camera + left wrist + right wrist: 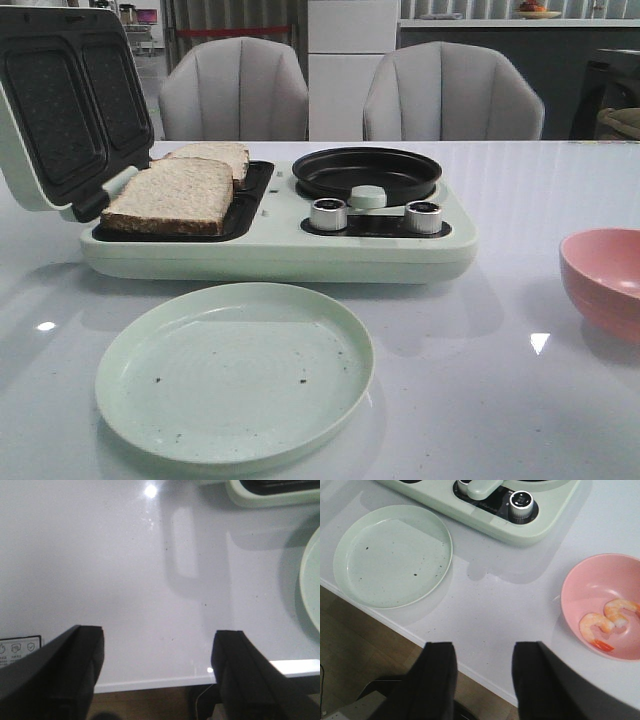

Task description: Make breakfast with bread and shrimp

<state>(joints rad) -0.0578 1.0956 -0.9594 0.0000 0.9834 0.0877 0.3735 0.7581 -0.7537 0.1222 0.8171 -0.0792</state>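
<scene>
Front view takes in the white table (pixel 520 200), and across its middle sits the mint-green breakfast maker (pixel 280 245), its lid (pixel 60 110) swung up at the upper left of the frame so the grill bed is reachable from above. Two slices of bread (pixel 172 195) lie in that bed, one leaning over the other, apparently toasting or waiting to be lifted out. Right of them the small black frying pan (pixel 366 172) sits bare in its well above two silver knobs (pixel 328 213), likely the spot meant for cooking.

At the lower centre a pale green plate (pixel 235 375) lies just before the appliance, unloaded but speckled with dark crumbs, handy as the serving place.

At the right edge stands a pink bowl (pixel 602 602); the right wrist view shows two shrimp (pixel 607 622) curled inside it, kept apart from the heat.

Neither arm has engaged anything. The right gripper (pixel 480 677) hangs above the table's near edge, fingers spread and holding nothing, between plate and bowl. The left gripper (pixel 157 670) is likewise spread over bare tabletop, with the plate's rim at the right of its frame.
</scene>
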